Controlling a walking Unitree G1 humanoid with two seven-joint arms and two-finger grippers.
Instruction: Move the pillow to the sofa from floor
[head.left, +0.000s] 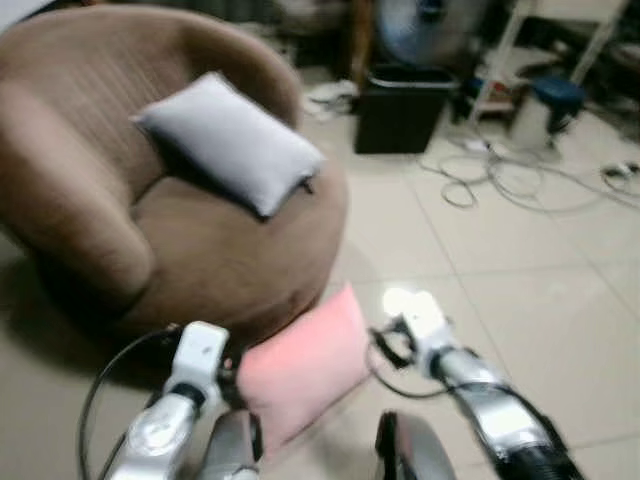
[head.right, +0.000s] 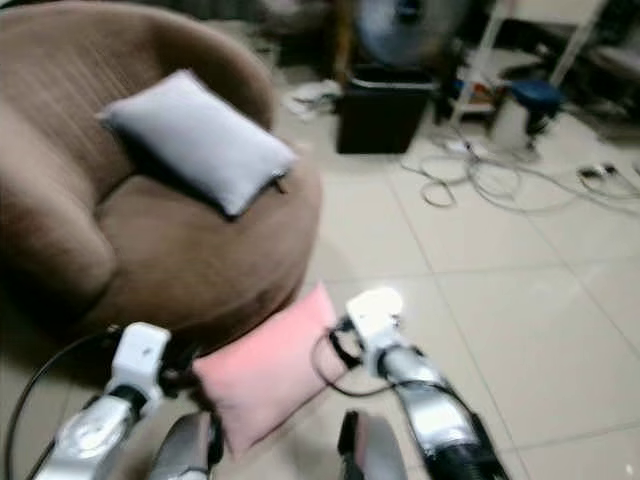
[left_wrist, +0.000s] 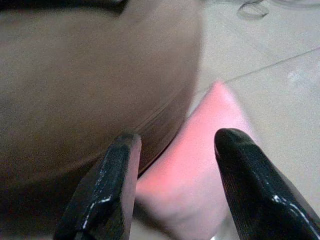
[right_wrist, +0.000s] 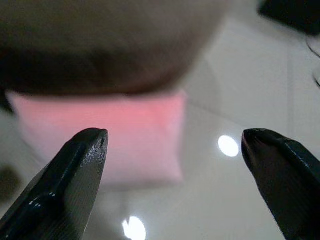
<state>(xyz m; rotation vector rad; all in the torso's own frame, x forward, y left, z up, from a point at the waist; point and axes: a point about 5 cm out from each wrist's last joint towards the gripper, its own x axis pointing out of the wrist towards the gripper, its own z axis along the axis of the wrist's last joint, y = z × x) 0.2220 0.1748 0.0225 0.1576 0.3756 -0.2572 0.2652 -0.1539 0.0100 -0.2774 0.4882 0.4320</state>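
Both grippers are hanging spread wide over the pink pillow (head.left: 305, 368), and neither is gripping anything. From where I'm standing, the left gripper (left_wrist: 175, 165) is pointing down at the pillow's end nearest the round brown sofa (head.left: 215, 255), one black finger over the sofa's curved base and the other over the pink cloth. The right gripper (right_wrist: 172, 165) is hovering above the pillow's far edge, on the side away from the sofa, with bare tile (head.left: 500, 260) under one finger.

The pillow itself is lying on the floor, tucked right against the foot of the sofa. A grey pillow (head.left: 232, 140) is already propped on the seat against the backrest.

I'd judge this as the reach-in before the grasp: nothing is lifted yet. The next move is calling for both arms to drop lower, bracket the pillow from its two ends and squeeze it between them, then raise it over the sofa's rim onto the open seat in front of the grey pillow.
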